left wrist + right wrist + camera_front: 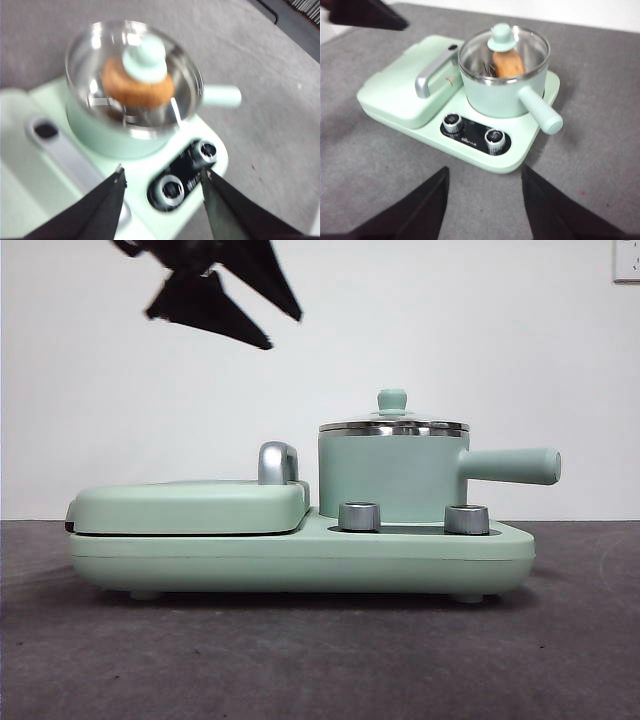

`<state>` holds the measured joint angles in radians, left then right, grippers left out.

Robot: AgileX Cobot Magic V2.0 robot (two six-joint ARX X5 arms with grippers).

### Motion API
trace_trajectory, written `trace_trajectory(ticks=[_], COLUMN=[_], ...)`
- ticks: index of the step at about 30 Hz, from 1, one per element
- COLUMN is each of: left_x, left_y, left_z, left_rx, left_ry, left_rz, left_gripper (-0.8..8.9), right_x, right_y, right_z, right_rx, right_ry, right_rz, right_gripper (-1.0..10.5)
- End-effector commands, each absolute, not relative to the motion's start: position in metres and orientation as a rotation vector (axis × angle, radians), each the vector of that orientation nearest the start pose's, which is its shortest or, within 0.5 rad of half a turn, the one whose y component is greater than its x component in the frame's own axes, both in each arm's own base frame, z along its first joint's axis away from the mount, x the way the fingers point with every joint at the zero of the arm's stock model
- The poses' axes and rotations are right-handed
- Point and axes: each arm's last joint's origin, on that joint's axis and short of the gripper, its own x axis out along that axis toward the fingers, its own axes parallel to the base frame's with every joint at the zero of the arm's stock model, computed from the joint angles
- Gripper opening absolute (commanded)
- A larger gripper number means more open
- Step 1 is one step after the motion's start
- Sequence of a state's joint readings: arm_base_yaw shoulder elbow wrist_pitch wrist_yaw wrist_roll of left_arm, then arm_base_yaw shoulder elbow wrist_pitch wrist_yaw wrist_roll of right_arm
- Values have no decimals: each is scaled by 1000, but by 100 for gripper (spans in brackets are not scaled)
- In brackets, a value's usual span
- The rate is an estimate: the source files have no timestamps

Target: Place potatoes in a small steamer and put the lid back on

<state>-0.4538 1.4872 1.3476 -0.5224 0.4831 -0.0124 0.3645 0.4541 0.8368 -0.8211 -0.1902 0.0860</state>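
The small steamer (392, 478) (107, 132) (495, 97) is a mint-green pot with a straight side handle, standing on the right half of a mint-green cooker base. The clear glass lid (393, 425) (95, 55) (530, 42) with its mint-green knob rests on the pot's steel rim. Through the glass an orange-brown potato (137, 90) (509, 65) lies inside the pot. My left gripper (162, 175) (240, 315) hangs open above the cooker, up and to the left of the pot, holding nothing. My right gripper (485, 175) is open and empty, held back from the cooker's front.
The cooker base (300, 555) (520, 150) carries two steel dials (359, 517) (451, 122) at its front. A flat mint-green griddle cover (190, 505) (395, 90) with a chrome handle (277, 462) (432, 75) fills its left half. Grey table surface lies all around.
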Motion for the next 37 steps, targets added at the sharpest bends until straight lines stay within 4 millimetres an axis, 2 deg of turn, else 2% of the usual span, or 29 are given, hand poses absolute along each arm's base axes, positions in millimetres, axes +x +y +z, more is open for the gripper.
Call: trace_trajectory(ticks=[1,7,13,17,18,19,20,34,37], left_x=[263,218,185,179,178,177,176,176,168], left_y=[-138,-107,-92,-90,-90,-89,-89,-90,-85], left_z=[330,302,284,289,289,289,289,290,294], left_rx=[-69,-155,-201,-208,-208,-208,-207,-195,-181], left_ry=[678,718,746,726,727,732,734,721,675], left_rz=[-878,-813,-782,-785,-785,-785,-783,-791,-790], left_gripper=[248,248,247,247,229,92,14,7,7], right_x=[77,101,120,122,122,122,122,123,123], right_y=[36,46,53,54,54,54,54,55,55], right_z=[327,323,316,310,310,310,311,313,313], right_rx=[33,23,17,17,17,16,13,25,25], right_ry=[481,536,609,670,673,669,660,636,636], right_rz=[551,554,550,542,541,542,544,565,565], right_gripper=[224,224,224,220,180,45,9,21,22])
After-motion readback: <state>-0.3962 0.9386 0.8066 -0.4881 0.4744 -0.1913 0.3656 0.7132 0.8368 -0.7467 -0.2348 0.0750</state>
